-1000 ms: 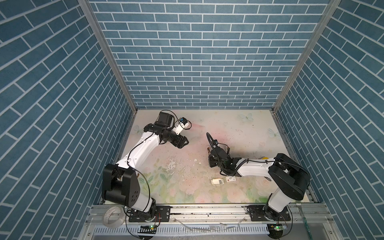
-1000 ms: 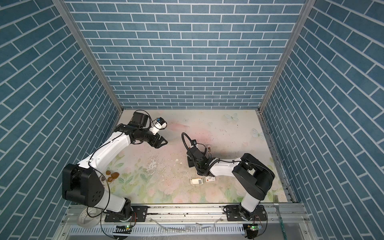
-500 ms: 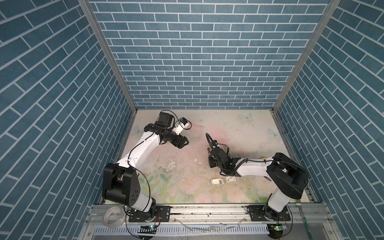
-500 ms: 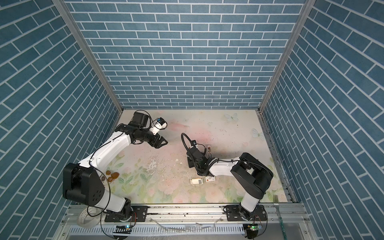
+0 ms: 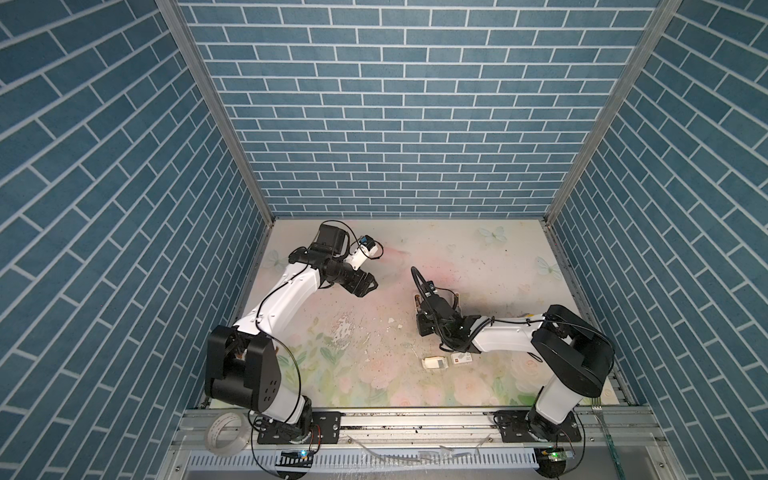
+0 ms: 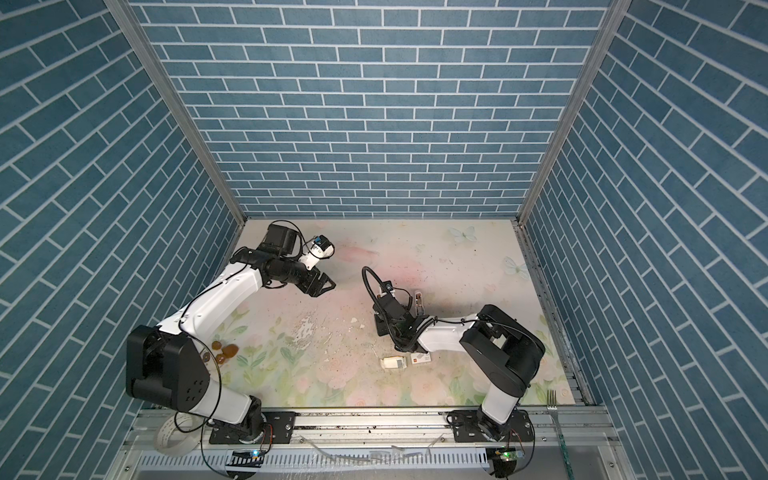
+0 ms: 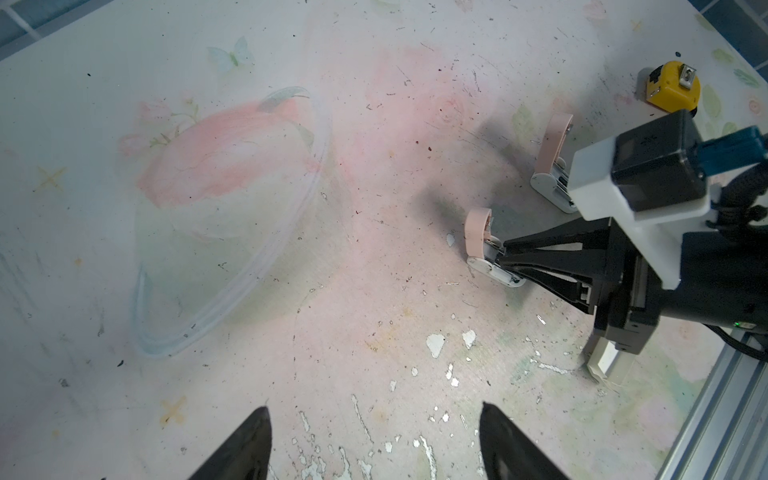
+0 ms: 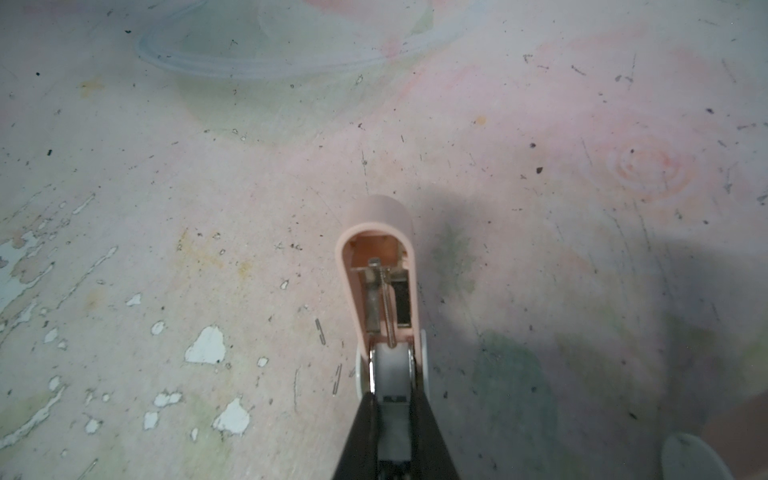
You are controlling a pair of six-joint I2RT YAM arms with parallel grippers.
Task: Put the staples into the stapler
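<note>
Stapler: pink lid raised, spring rail exposed, white base under right jaws.

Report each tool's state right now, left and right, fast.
Left tool: open, holding nothing.
Right tool: shut on the staple strip, at the stapler's magazine, pink lid raised.

The stapler is pink over white; the tabletop pastel floral, paint-chipped; the tape measure yellow; walls blue brick.
</note>
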